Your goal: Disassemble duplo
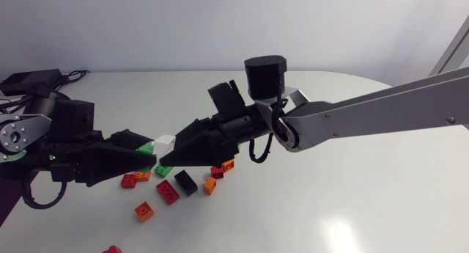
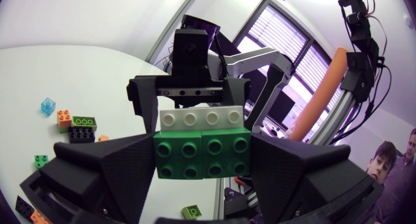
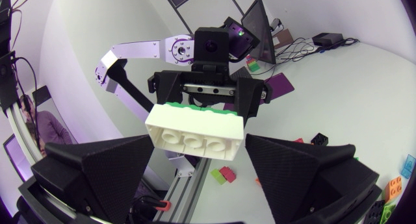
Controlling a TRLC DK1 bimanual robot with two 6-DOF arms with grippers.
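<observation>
Progress looks well advanced, though the joint in hand has not parted. The left gripper is clamped on the green layer, one finger against each short end. The white brick sits with its studs pressed into that layer on the side facing away from the gripper. A seam down the middle of the green suggests two bricks side by side, but I cannot be sure. The right gripper comes in from the opposite side and pinches the white brick, its fingertips meeting the brick's two ends. In the head view this small stack hangs above the table, between the two arms and clear of everything else. Below and just beside it lie loose pieces: a red brick, a black brick, an orange brick and several more in red, orange and green. Most of these look like single bricks, so I judge most of the pulling apart done. What is left, as far as can be seen, is to pull white from green and, if the seam is real, to split the green pair. Whether a red and an orange piece under the right gripper are joined is hidden.
</observation>
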